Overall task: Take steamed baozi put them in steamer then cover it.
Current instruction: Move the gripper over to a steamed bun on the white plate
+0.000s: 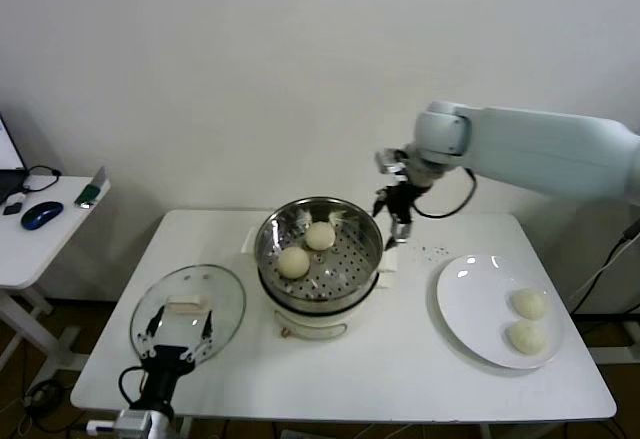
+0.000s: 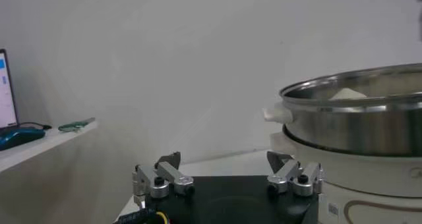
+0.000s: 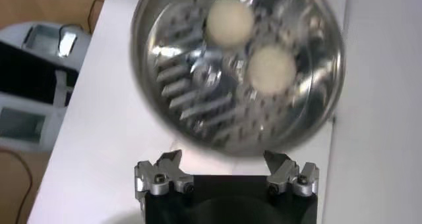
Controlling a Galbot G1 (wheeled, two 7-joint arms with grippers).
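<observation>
The steamer (image 1: 345, 259) stands mid-table on its white base, with two baozi (image 1: 320, 235) (image 1: 293, 261) on its perforated tray. Two more baozi (image 1: 529, 304) (image 1: 527, 336) lie on the white plate (image 1: 470, 294) at the right. My right gripper (image 1: 392, 221) hangs open and empty just past the steamer's right rim. In the right wrist view, that gripper (image 3: 223, 159) looks down on the pot (image 3: 191, 93) and both buns (image 3: 230, 20) (image 3: 271, 68). The cover (image 1: 188, 311) lies flat at the front left. My left gripper (image 1: 180, 329) is well up over its near edge, open (image 2: 223, 163).
A side table (image 1: 50, 224) with a blue mouse stands to the far left, apart from the work table. A wall runs close behind the steamer (image 2: 356, 120). Bare white tabletop (image 1: 400, 359) lies between the steamer and the front edge.
</observation>
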